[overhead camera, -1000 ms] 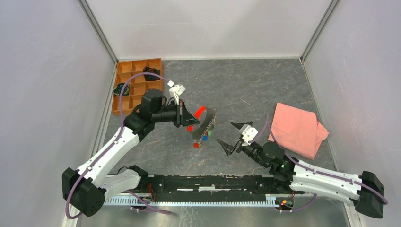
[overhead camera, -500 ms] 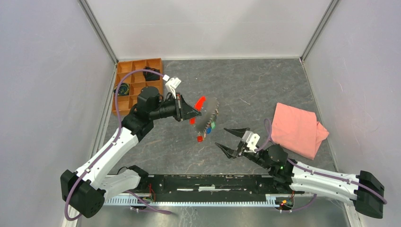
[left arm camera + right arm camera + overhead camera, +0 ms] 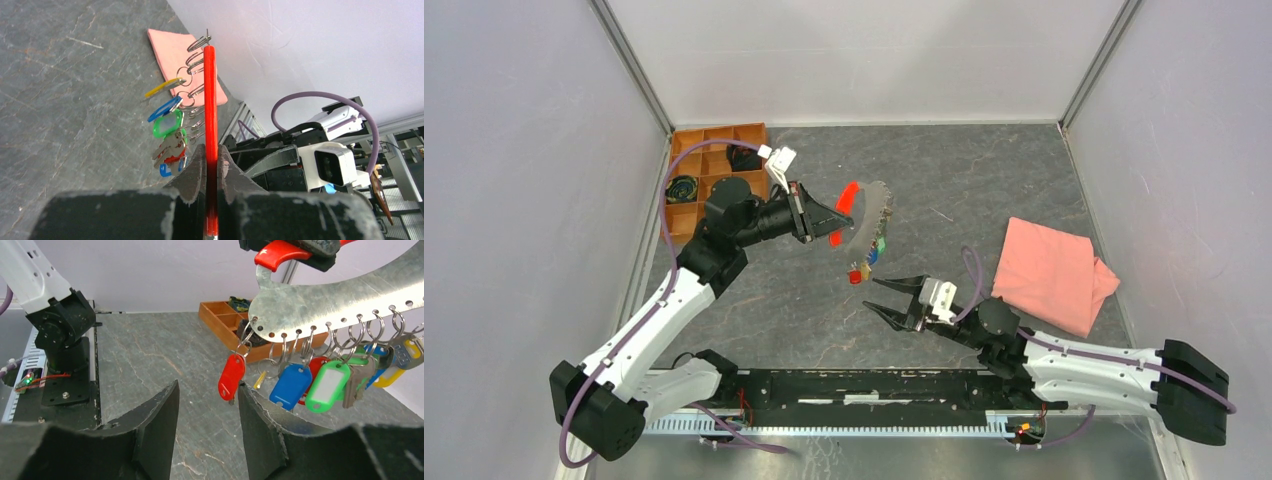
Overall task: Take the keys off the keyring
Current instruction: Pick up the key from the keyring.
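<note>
We are clamping our left gripper (image 3: 210, 152) tight on the red strip (image 3: 210, 100) of the keyring (image 3: 320, 305), its two fingers pressing flat against either face of the strip. We are holding the whole thing up in the air above the grey table (image 3: 984, 190), clear of the surface. The keyring is showing itself as a curved metal plate with a row of holes along its lower edge, and small wire rings are hanging from many of those holes. The keys (image 3: 350, 382) are dangling from the rings in a bunch, all of them on the keyring. A red tag (image 3: 231, 376) is hanging alone from the end hole, while a blue tag (image 3: 291, 385), a green tag (image 3: 327, 385) and a yellow tag (image 3: 387, 376) are crowding together further along. We are pointing our right gripper (image 3: 209, 386) up toward the bunch from lower down, its fingers standing apart and gripping nothing. The red tag is hanging just above the gap between them, close by one fingertip, and we cannot tell whether it is touching. A pink cloth (image 3: 1054, 275) is lying folded flat on the table beyond our right arm, and an orange tray (image 3: 720, 130) with compartments is sitting in the far left corner behind our left arm.
</note>
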### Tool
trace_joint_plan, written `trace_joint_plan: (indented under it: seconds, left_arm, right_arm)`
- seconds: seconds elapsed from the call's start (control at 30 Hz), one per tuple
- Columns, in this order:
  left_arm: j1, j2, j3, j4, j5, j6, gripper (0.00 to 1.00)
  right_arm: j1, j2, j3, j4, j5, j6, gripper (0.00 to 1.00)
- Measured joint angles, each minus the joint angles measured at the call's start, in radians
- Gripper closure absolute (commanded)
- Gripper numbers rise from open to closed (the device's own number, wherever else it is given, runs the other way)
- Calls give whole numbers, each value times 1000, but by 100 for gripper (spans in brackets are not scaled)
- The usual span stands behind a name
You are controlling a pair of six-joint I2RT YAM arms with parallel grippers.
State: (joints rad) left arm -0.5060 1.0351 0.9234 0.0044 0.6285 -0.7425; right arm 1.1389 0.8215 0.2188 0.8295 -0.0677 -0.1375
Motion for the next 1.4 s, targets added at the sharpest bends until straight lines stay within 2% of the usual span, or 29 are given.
trace_joint_plan:
  seconds: [0.4, 0.87, 1.4]
  left_arm:
    - [-2, 0, 26, 23, 6, -31, 98]
    - [-29, 0, 42, 30, 36, -33, 98]
    - [-55, 0, 44, 80, 36, -63, 98]
  right_arm:
    - [5, 92, 62, 47, 24, -13, 56]
    - [5, 158, 87, 82, 122, -46, 57]
    - [5, 199, 107, 98, 109, -41, 62]
